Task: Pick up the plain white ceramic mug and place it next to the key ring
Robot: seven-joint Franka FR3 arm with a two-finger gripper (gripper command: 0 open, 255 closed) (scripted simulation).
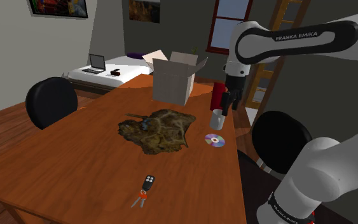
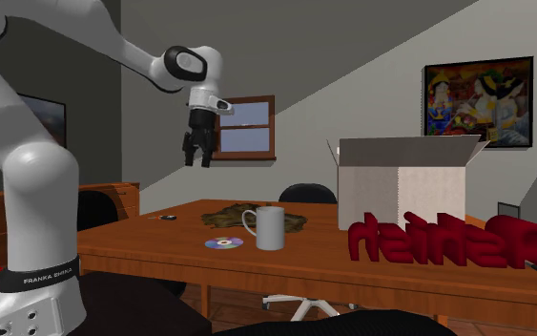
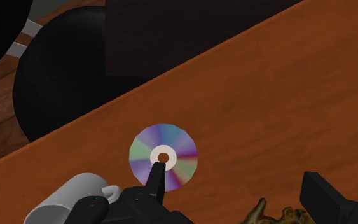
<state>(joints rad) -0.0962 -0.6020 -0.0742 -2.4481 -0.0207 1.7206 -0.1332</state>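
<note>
1. While the arm hangs over the table's far end, the white mug (image 1: 217, 119) stands upright and untouched on the wooden table (image 1: 63, 172), its handle turned toward the rainbow disc (image 1: 214, 140) just beside it
2. We see the black gripper (image 2: 198, 160) well above the mug, fingers apart and holding nothing. In the wrist view the mug sits outside one finger, not between the two
3. We find the key ring (image 1: 144, 189), with its dark fob, near the table's front edge in the shoulder view. It is well apart from the mug, and a brown crumpled heap (image 1: 158, 130) lies roughly between them
4. We judge the grasp not yet lined up: a straight descent from here would land a finger on the rim or on the disc and could tip the mug
5. We also see risk in the carry. A low path could drag the mug through the brown heap, and a careless set-down could land on the keys or too near the table's edge
</note>
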